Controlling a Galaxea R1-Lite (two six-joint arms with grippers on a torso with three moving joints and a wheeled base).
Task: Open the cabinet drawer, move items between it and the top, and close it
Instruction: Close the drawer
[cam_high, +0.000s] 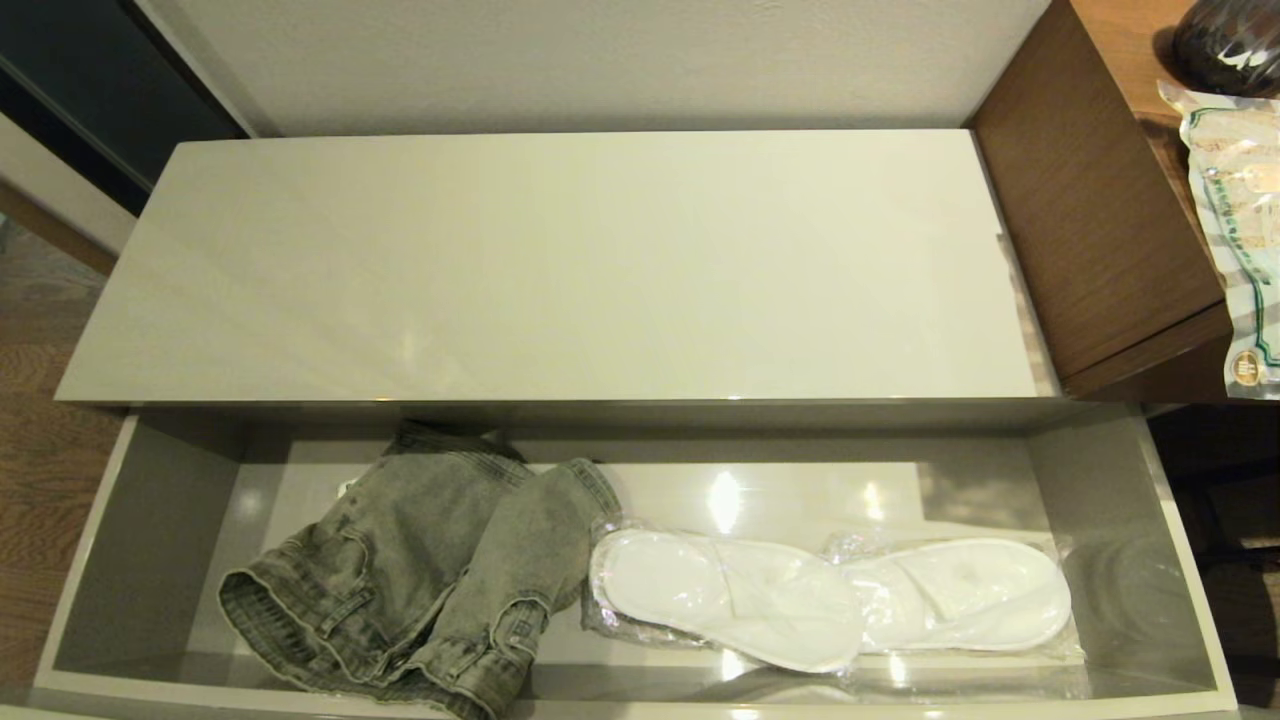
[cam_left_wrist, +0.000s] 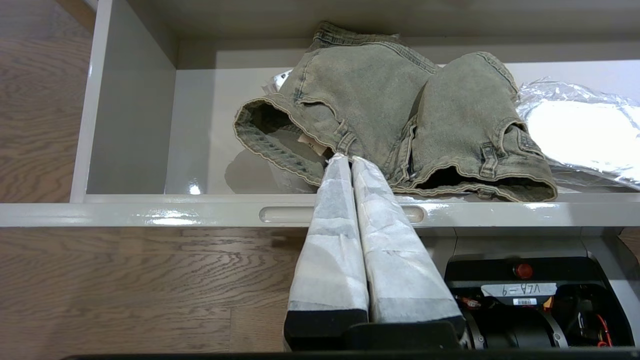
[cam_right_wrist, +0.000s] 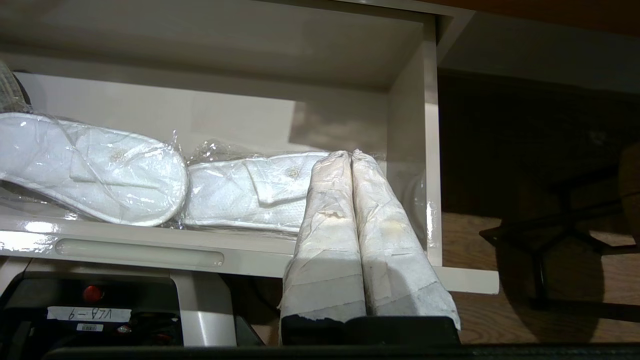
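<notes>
The cabinet drawer (cam_high: 1150, 560) stands pulled out below the bare cabinet top (cam_high: 560, 270). Two bagged pairs of white slippers lie in its right half: one pair (cam_high: 725, 595) near the middle, the other pair (cam_high: 960, 595) to its right, their ends overlapping. Both arms sit low in front of the drawer, outside the head view. My left gripper (cam_left_wrist: 347, 159) is shut and empty, before the left handle slot (cam_left_wrist: 285, 215). My right gripper (cam_right_wrist: 350, 155) is shut and empty too, in front of the right slipper pair (cam_right_wrist: 245, 192), near the drawer's right wall (cam_right_wrist: 407, 165).
Folded grey denim shorts (cam_high: 420, 580) fill the drawer's left half, beside the slippers. A taller brown wood-grain desk (cam_high: 1090, 200) stands to the right with a printed plastic packet (cam_high: 1235, 220) on it. Wood floor (cam_high: 40, 480) lies to the left.
</notes>
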